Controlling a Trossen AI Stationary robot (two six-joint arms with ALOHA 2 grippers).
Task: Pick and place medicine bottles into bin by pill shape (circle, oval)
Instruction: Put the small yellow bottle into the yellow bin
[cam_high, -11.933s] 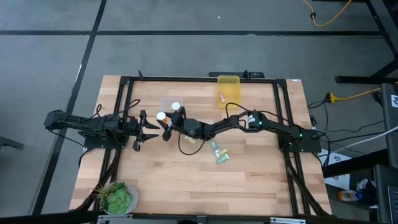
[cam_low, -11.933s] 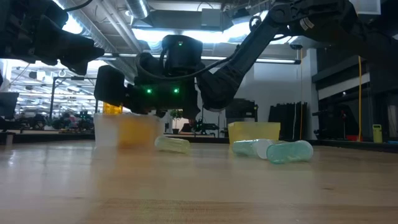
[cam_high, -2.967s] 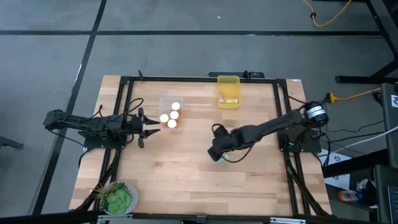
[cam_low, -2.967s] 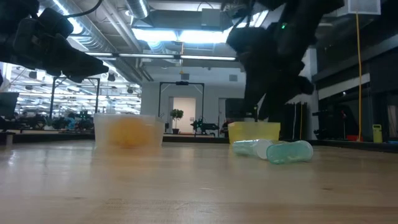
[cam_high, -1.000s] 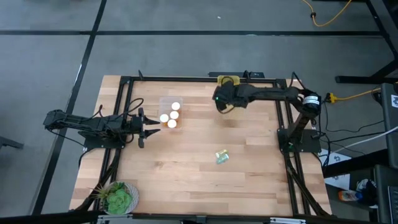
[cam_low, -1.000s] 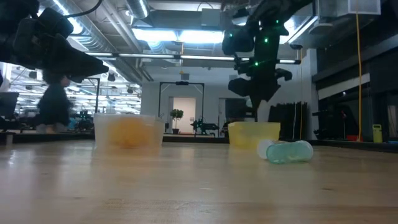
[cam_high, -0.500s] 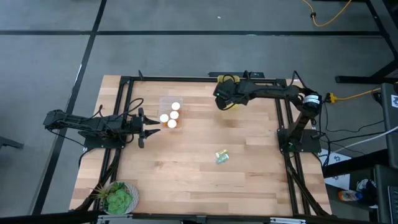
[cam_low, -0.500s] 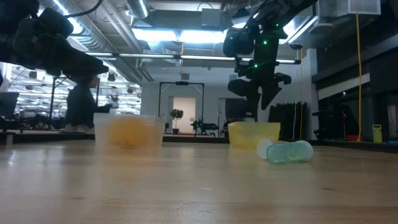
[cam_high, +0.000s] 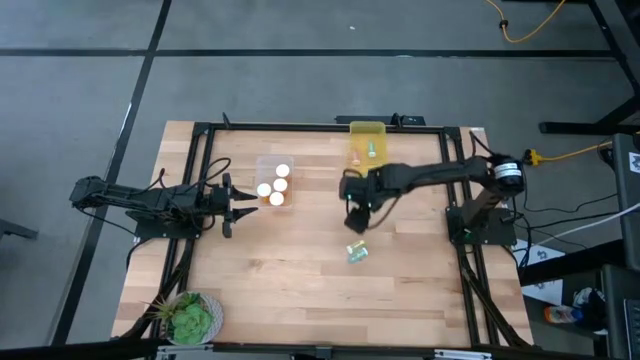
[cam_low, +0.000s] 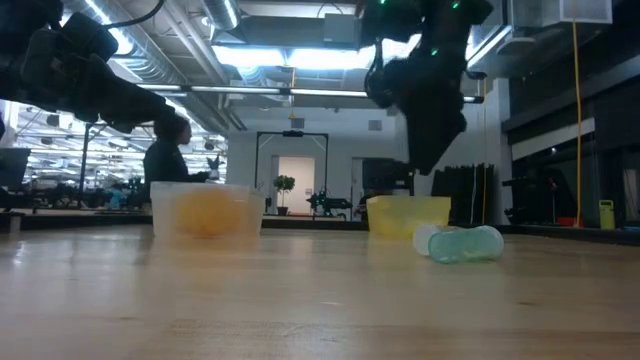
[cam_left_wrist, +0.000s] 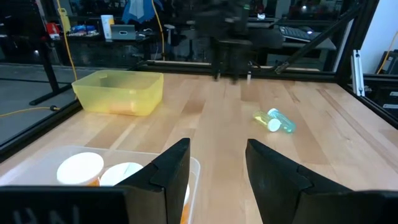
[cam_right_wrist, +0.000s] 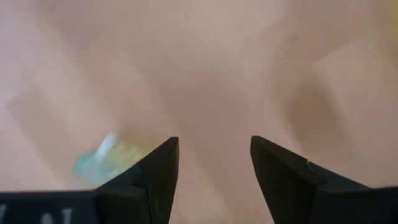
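Note:
My right gripper (cam_high: 355, 207) hangs open over bare table, pointing down, between the yellow bin (cam_high: 381, 128) and a teal medicine bottle (cam_high: 356, 253). That bottle lies on its side (cam_low: 465, 243), with a paler greenish piece close beside it (cam_left_wrist: 260, 116). Nothing is between the fingers in the right wrist view (cam_right_wrist: 214, 143), where the bottle (cam_right_wrist: 106, 159) shows blurred to one side. The yellow bin holds slim bottles (cam_high: 366, 151). The clear bin (cam_high: 262, 162) holds four white-capped orange bottles (cam_high: 275, 187). My left gripper (cam_high: 243, 206) waits open beside the clear bin.
A potted plant (cam_high: 190, 318) stands at the near left corner. Black frame rails (cam_high: 300, 127) run along the table's far and side edges. Bare wood lies around the teal bottle. A person (cam_low: 170, 150) shows in the room beyond the table.
My right gripper has opened above the yellow bin, then swung away from it toward the table's near edge and the teal bottle, rolling its wrist until it points down. A greenish bottle now shows in the yellow bin. My left arm has kept still.

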